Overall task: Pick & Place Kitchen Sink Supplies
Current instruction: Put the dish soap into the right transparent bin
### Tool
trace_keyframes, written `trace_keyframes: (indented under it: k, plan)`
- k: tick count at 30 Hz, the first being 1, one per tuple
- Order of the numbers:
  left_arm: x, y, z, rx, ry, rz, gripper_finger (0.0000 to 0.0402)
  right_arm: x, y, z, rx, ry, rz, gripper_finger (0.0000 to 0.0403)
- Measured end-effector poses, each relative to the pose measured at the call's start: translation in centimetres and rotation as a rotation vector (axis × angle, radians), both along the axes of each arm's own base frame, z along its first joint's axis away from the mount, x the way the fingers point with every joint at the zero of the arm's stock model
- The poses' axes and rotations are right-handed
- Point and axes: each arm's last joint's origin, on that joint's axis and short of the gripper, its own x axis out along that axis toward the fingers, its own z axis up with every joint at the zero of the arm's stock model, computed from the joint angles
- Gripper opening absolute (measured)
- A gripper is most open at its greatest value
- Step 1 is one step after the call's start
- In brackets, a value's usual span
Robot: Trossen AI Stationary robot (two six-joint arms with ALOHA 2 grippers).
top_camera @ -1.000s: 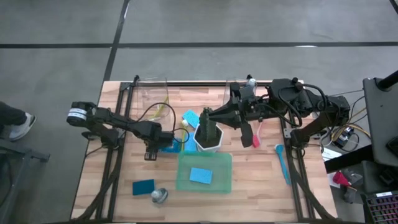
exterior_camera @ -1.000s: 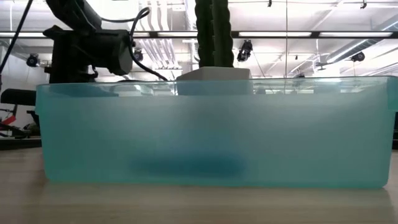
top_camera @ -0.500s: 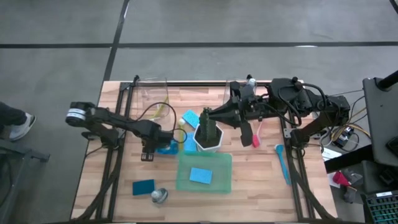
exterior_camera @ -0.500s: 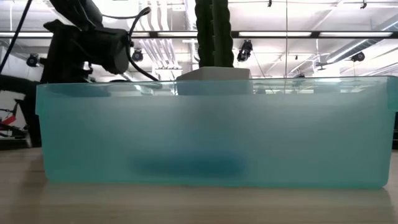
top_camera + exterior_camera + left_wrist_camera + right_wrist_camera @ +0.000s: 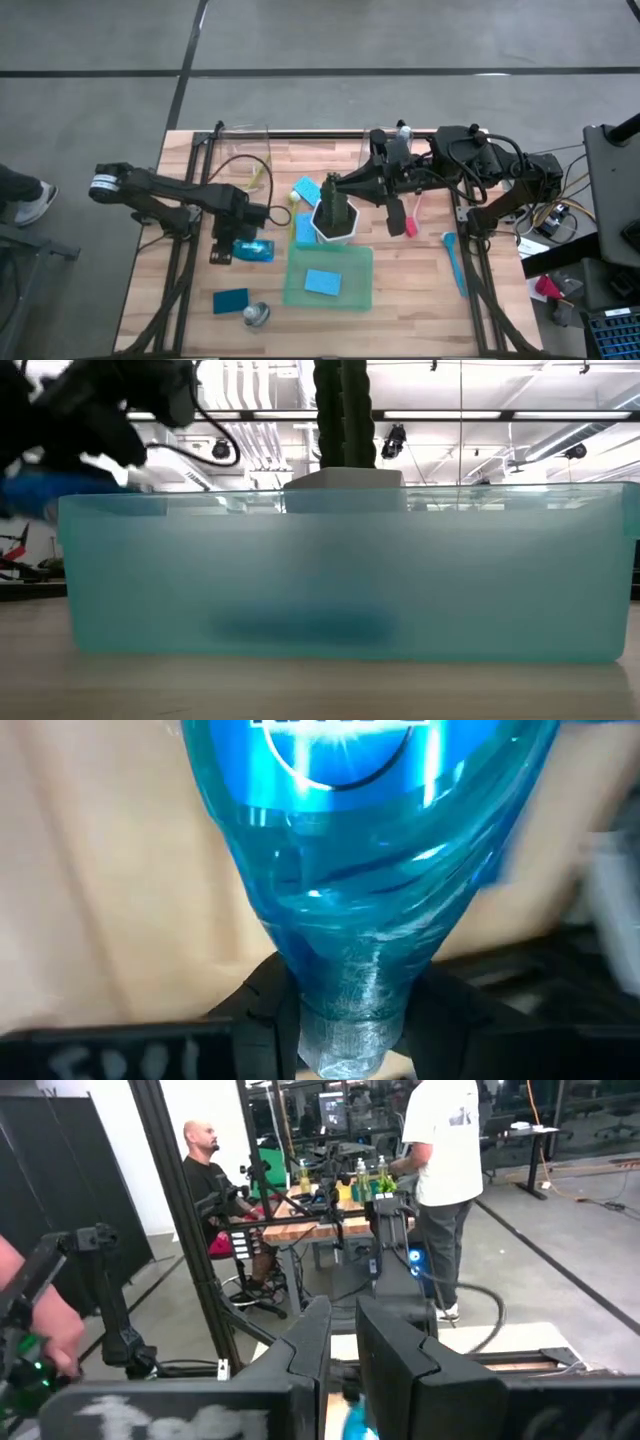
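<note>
Holding the clear bottle of blue liquid (image 5: 254, 250) by its neck, your left gripper (image 5: 233, 249) has its fingers clamped on either side of the cap end, as the left wrist view shows, with the body (image 5: 365, 850) running straight out ahead of the fingers. From above, the bottle lies roughly level, its long axis crosswise on the table and its fat end toward the green tray (image 5: 295, 295). That is the relation to mind: the tray sits just beside the bottle on the side the base points to and a little nearer the table's front edge, with a flat blue sponge (image 5: 322, 282) already in it. The left arm is plainly the nearer one. Your right gripper (image 5: 330, 184) waits over the white-potted plant (image 5: 336, 215), fingers narrow and empty.
</note>
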Motion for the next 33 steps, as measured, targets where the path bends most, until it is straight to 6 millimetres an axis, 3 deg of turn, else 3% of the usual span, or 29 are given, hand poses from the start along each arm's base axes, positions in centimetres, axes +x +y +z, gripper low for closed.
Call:
trace_keyframes:
  k: [8, 15, 19, 26, 33]
  plan:
    - [-0.9, -0.9, 5.5, -0.397, 0.007, 0.183, 0.0127, 0.2, -0.1, -0.2, -0.053, 0.008, -0.024, 0.0050]
    - [-1.6, -1.3, 11.6, -0.729, 0.007, 0.318, 0.0127, 0.2, 0.0, -0.3, -0.159, 0.000, -0.016, 0.0050]
    - [-1.2, -1.4, 14.6, -0.842, 0.026, 0.373, 0.0127, 0.3, 0.0, -0.5, -0.168, 0.008, -0.015, 0.0050]
    - [0.9, -1.4, 18.7, -0.858, -0.094, 0.446, 0.0129, 0.4, 0.1, -0.6, -0.093, 0.017, 0.010, 0.0066]
    - [5.5, -1.4, 21.5, -0.915, -0.355, 0.511, 0.0129, 0.3, 0.3, -0.6, -0.018, 0.026, 0.072, 0.0172]
